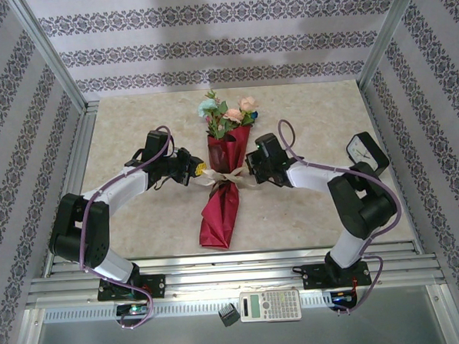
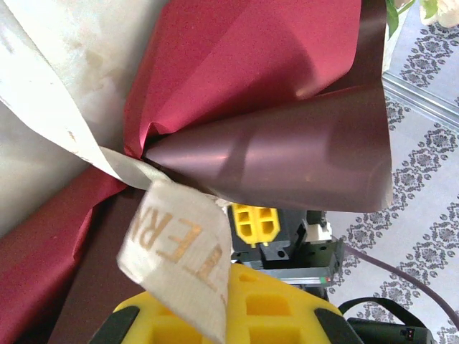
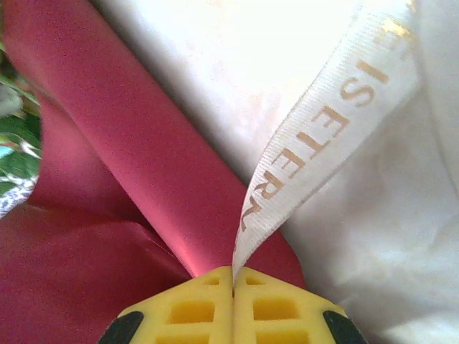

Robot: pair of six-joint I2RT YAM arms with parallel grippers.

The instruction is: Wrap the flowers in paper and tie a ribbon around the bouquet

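Top external view first: the marble worktop (image 1: 119, 124) has the bouquet (image 1: 224, 188) lying pretty much dead centre, blooms pointing away from the arm bases, which puts its waist between the two arms. The red paper (image 1: 220, 219) is already rolled into a cone and flares out again at the near end. The flowers (image 1: 226, 114) poke out of the far end. The cream ribbon (image 1: 228, 178) crosses the narrow waist, where the paper pinches in, so that's where a knot would hold the wrap shut.

The left arm (image 1: 122, 185) and right arm (image 1: 314, 175) come in from opposite sides. I'd guess that's so each can pull a ribbon end outward. On the right wrist camera the right jaws are closed tight on the ribbon (image 3: 308, 150), which runs up in a slack curve beside the paper (image 3: 129, 158). On the left wrist camera the left jaws are closed too, and the ribbon (image 2: 179, 244) looks pinched in them, just below the paper (image 2: 287, 158).
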